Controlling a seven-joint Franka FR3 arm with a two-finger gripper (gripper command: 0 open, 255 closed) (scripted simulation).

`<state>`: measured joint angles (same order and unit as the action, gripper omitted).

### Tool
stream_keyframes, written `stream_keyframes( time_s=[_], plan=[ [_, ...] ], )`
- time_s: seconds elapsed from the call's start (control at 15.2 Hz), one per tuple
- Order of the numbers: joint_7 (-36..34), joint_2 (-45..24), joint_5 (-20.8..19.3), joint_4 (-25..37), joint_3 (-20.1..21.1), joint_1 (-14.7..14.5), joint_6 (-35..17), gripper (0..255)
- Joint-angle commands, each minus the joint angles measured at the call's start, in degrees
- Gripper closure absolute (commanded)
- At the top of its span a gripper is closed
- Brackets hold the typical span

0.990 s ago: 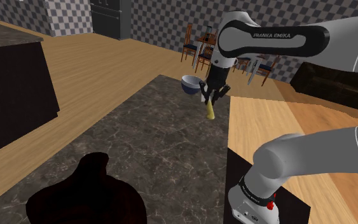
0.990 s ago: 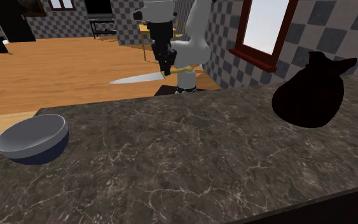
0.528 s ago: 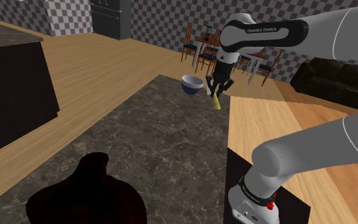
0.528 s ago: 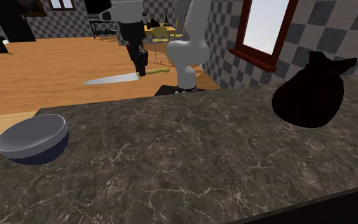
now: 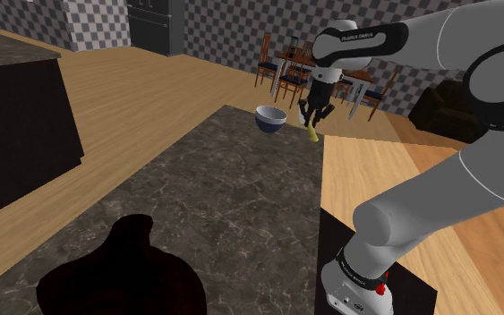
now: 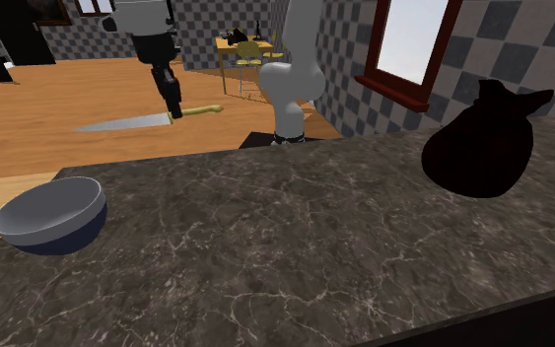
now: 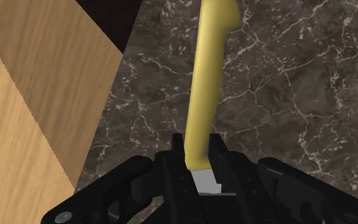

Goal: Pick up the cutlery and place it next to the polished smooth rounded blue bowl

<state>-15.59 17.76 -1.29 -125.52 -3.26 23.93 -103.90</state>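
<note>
Checkered walls and a wood floor point(image 5: 133, 89) surround a dark marbled worktop point(image 5: 232, 197) that runs away from the shoulder camera, and the second exterior view shows a window point(image 6: 408, 44) on its right. The white arm point(image 5: 456, 36) rises from its stand point(image 5: 366, 268) at the shoulder view's lower right and arches to the worktop's far end. Part of the arm is cut off by that view's top and right edges. A black, sack-like lump point(image 5: 120, 268) sits at the near end, cropped by the shoulder view's lower edge and too dark to make out any detail. In the second exterior view the lump point(image 6: 477, 128) stands on the right. A rounded blue bowl point(image 5: 270, 117) with a pale inside rests upright near the far end, and it sits on the left of the second exterior view point(image 6: 48, 215). The black pincer point(image 5: 315, 112) hangs in the air just to the right of the bowl in the shoulder view, clamped on a knife point(image 6: 132, 122) where the handle meets the blade. In the second exterior view the knife lies roughly level in the air, above and beyond the bowl, with its grey blade pointing left and its yellow handle right. From the shoulder, the yellow handle point(image 5: 312, 134) pokes out below the fingers and the blade cannot be made out. At the wrist, the handle point(image 7: 209, 83) runs away from the pincer point(image 7: 199, 162) over the marble near the worktop's edge, its tip cut off by the frame, with a sliver of grey blade between the fingers.
</note>
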Motion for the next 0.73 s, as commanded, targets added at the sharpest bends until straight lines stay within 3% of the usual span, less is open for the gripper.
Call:
stream_keyframes(
  time_s=[0.0, 0.66],
  plan=[
    [1.1, -1.7, -0.2, 0.8, -0.7, 0.4, -1.0, 255],
    [1.1, -3.5, -0.2, -5.4, -0.9, 0.5, -8.9, 255]
  ],
)
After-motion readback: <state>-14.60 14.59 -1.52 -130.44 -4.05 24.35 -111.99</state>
